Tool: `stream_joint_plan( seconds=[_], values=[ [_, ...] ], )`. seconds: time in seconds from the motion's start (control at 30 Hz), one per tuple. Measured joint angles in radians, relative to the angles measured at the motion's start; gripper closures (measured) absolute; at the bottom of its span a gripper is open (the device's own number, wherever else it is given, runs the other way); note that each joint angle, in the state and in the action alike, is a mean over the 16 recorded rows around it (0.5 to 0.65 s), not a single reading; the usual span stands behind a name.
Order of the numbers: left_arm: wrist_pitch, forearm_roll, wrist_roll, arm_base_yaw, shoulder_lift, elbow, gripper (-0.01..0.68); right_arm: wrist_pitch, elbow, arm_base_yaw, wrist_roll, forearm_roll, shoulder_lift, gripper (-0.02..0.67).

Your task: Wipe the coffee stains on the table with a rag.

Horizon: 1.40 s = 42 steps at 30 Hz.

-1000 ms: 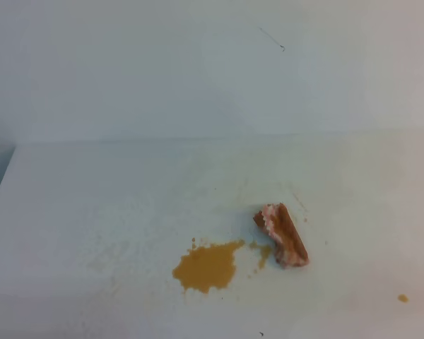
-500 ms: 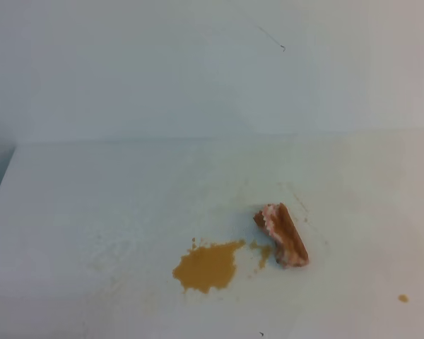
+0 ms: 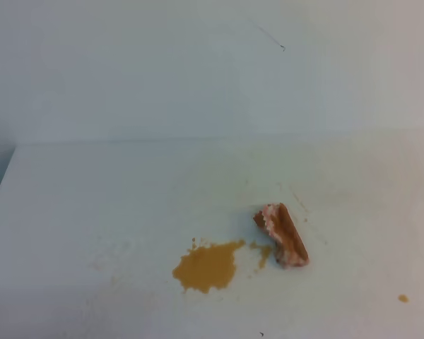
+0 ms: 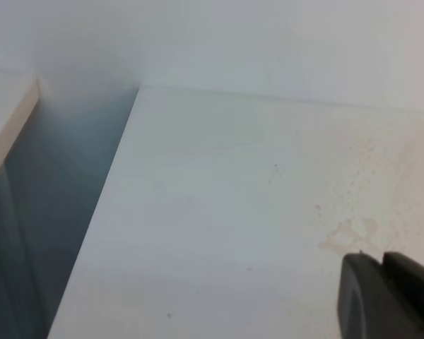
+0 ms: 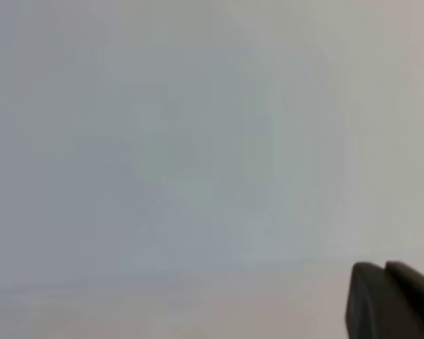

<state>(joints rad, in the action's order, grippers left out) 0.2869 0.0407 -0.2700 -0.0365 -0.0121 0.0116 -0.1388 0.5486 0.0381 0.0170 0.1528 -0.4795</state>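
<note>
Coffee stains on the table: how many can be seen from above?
3: the big blot, a small smear between it and the rag, a tiny dot at far right. Fainter ones may escape.

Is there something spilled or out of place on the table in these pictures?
Yes. An orange-brown coffee blot with splashes lies on the table, unwiped. A tiny dot sits far right. The crumpled rag lies beside the blot, unheld.

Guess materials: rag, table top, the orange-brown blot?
Rag: looks like soft cloth, pinkish-brown, lumpy folds, whitish frayed edge.
Table: seems smooth, matte laminate or painted board, white-cream; exact material unclear.
Blot: liquid, probably coffee, flat with irregular splashed edges.
</note>
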Motion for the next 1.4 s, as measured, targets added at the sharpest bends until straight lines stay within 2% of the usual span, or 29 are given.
stream_joint_plan(
  seconds=[0.27, 0.5, 0.83, 1.13, 1.4],
  values=[
    [-0.002, 0.000, 0.000, 0.000, -0.004, 0.004, 0.675, -0.091, 0.063, 0.001, -0.042, 0.135, -0.213, 0.651],
    [0.003, 0.000, 0.000, 0.000, 0.006, -0.006, 0.676, -0.177, 0.111, 0.018, -0.149, 0.232, -0.412, 0.651],
    [0.005, 0.001, 0.000, -0.001, 0.012, -0.012, 0.677, -0.291, 0.257, 0.128, -0.356, 0.357, -0.740, 0.640],
    [0.005, 0.001, 0.000, -0.001, 0.012, -0.012, 0.677, -0.304, 0.418, 0.296, -0.493, 0.454, -1.042, 0.529],
    [0.002, 0.000, 0.000, 0.000, 0.004, -0.004, 0.676, -0.311, 0.580, 0.389, -0.513, 0.447, -1.307, 0.413]
  ],
)
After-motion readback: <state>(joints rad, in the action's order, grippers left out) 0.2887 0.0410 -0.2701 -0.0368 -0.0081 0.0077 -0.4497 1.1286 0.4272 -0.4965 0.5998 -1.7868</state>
